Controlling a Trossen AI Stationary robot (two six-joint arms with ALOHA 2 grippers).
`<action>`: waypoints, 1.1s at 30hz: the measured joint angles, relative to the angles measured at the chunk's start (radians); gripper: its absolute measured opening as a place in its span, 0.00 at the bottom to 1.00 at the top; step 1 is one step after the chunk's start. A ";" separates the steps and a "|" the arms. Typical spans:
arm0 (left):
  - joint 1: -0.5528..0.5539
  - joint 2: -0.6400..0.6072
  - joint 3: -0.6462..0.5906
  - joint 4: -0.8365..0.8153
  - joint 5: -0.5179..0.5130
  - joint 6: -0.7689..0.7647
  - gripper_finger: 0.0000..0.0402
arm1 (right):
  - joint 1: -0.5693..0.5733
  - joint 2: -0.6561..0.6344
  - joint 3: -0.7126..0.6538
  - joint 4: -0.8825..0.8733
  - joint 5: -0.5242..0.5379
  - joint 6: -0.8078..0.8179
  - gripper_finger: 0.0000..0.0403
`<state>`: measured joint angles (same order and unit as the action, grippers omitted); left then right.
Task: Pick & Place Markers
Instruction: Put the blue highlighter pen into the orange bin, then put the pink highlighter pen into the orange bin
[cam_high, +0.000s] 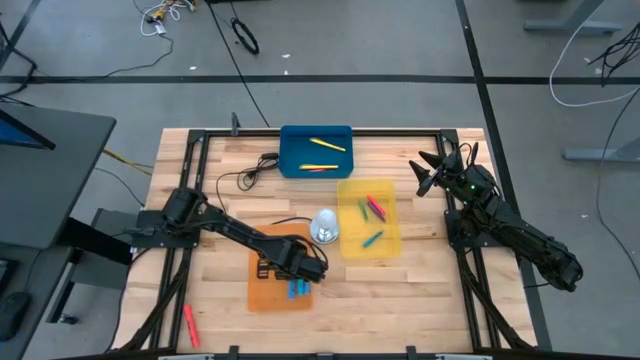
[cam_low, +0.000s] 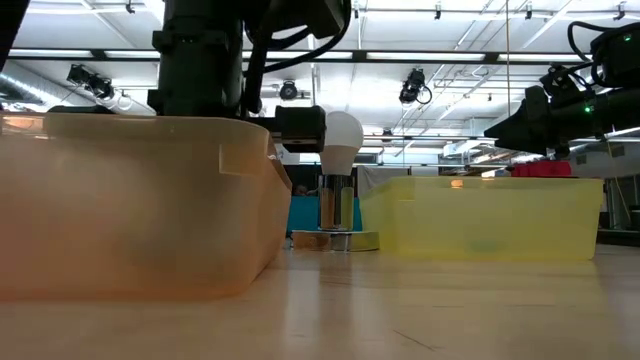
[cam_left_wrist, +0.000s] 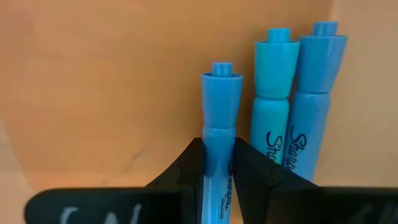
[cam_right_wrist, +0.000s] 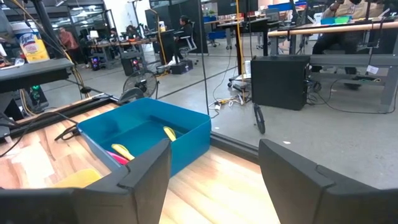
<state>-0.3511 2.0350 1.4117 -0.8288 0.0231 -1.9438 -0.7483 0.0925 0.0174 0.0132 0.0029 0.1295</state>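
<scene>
Light blue marker (cam_left_wrist: 219, 124) pinched between the left gripper (cam_left_wrist: 217, 163) fingers, down inside the orange tray (cam_high: 262, 290); just beside it, two more blue markers (cam_left_wrist: 298, 99) lying side by side on the tray floor; farther off, mixed markers (cam_high: 368, 212) in the yellow tray (cam_high: 392, 246), yellow ones (cam_high: 328, 145) in the blue tray (cam_high: 292, 135), one red marker (cam_high: 189, 322) loose on the table (cam_high: 420, 290) near its front left corner; right gripper (cam_high: 428, 172) raised near the table's back right, fingers spread, empty.

My left arm reaches low across the table, its gripper (cam_high: 300, 283) clamped tight; my right arm waits raised at the far right edge, gripper (cam_high: 428, 172) fingers spread wide
</scene>
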 joint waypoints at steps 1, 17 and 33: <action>0.000 0.001 0.000 -0.001 -0.001 0.000 0.16 | 0.000 0.000 0.000 0.000 0.000 0.000 0.61; 0.001 -0.003 0.000 0.012 -0.070 0.002 0.42 | 0.000 0.000 0.000 0.000 0.000 0.000 0.61; 0.001 -0.104 0.003 -0.055 -0.069 -0.009 0.63 | 0.000 0.000 0.000 0.000 0.000 0.000 0.61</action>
<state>-0.3503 1.9307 1.4148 -0.8841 -0.0458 -1.9526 -0.7481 0.0924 0.0174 0.0134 0.0029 0.1295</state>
